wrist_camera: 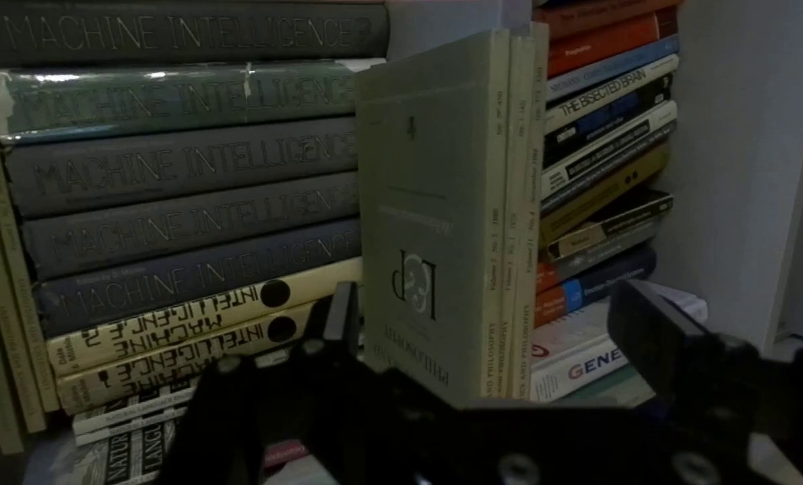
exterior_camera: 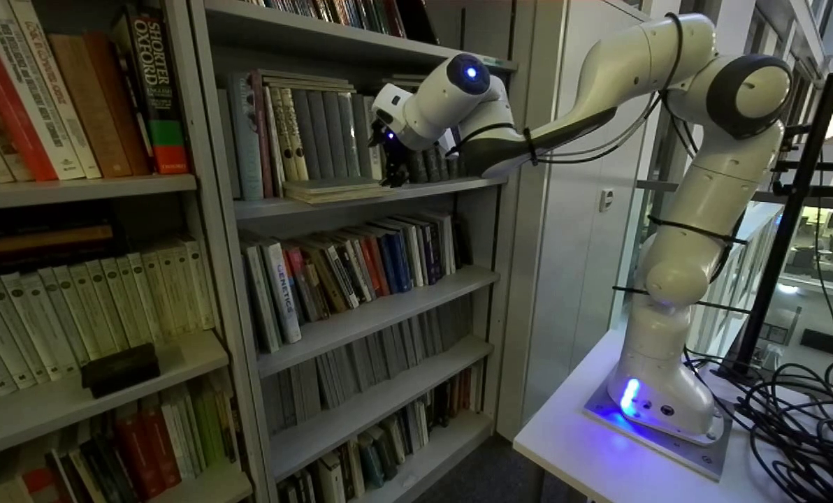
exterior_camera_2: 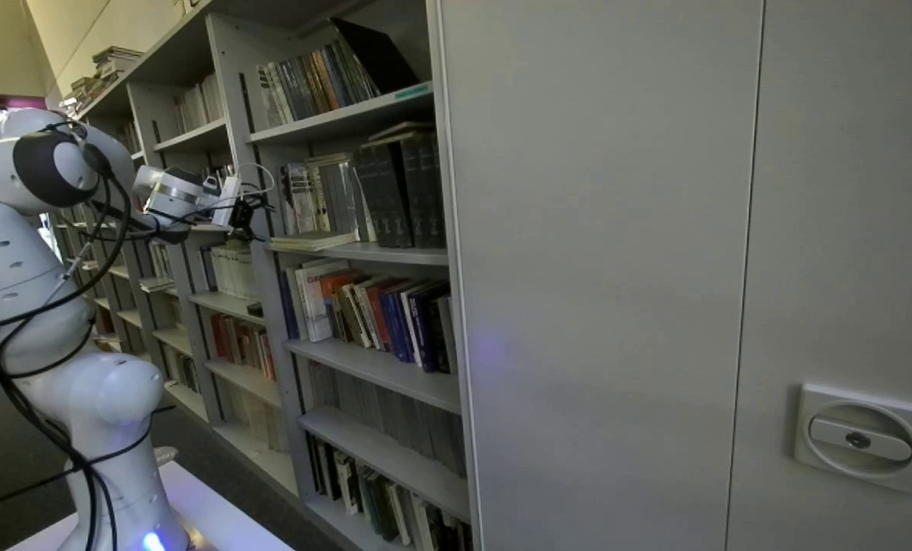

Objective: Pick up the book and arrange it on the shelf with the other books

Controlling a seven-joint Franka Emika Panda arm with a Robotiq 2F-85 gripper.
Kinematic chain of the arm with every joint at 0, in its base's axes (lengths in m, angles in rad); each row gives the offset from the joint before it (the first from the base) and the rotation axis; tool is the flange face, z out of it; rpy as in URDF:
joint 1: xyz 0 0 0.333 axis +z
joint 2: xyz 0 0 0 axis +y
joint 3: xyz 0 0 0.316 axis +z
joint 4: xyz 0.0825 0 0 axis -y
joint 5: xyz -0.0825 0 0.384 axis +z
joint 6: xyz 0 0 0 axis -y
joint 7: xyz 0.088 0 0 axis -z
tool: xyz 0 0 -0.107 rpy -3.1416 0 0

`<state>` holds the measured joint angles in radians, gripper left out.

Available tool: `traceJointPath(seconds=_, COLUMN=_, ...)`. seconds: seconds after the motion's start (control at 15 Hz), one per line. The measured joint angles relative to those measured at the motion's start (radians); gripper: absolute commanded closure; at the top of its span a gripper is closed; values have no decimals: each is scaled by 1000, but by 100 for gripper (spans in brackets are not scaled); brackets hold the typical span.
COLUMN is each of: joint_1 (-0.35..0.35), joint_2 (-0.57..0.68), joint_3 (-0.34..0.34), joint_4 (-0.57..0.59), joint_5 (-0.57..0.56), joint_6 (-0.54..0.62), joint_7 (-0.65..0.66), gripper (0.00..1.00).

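Observation:
A small stack of thin pale books (exterior_camera: 336,190) lies flat on a tier of the grey metal shelf (exterior_camera: 444,188). The stack also shows in an exterior view (exterior_camera_2: 312,241) and in the wrist view (wrist_camera: 428,222), where the picture is turned sideways. The other books, upright with grey and pale spines (exterior_camera: 326,133), stand behind the stack; the wrist view shows their "Machine Intelligence" spines (wrist_camera: 193,162). My gripper (exterior_camera: 386,157) is at the front of this tier, by the stack's right end. In the wrist view its fingers (wrist_camera: 492,316) are apart, with the stack between them in the picture, and hold nothing.
Thick dark volumes (exterior_camera_2: 418,191) stand at the right of the same tier. Another tier (exterior_camera: 360,31) runs above the gripper, and a row of mixed books (exterior_camera: 367,265) stands below. A neighbouring bookcase holds red and cream volumes (exterior_camera: 18,112). Loose cables (exterior_camera: 808,426) lie near the robot's base.

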<state>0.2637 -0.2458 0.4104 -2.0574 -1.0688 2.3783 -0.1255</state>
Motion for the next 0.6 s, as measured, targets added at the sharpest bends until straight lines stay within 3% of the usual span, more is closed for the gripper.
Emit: traceJointPath(seconds=0.6, joint_1=12, joint_2=121, joint_3=2, joint_4=75, joint_5=-260, joint_6=-1, joint_7=144, gripper=0)
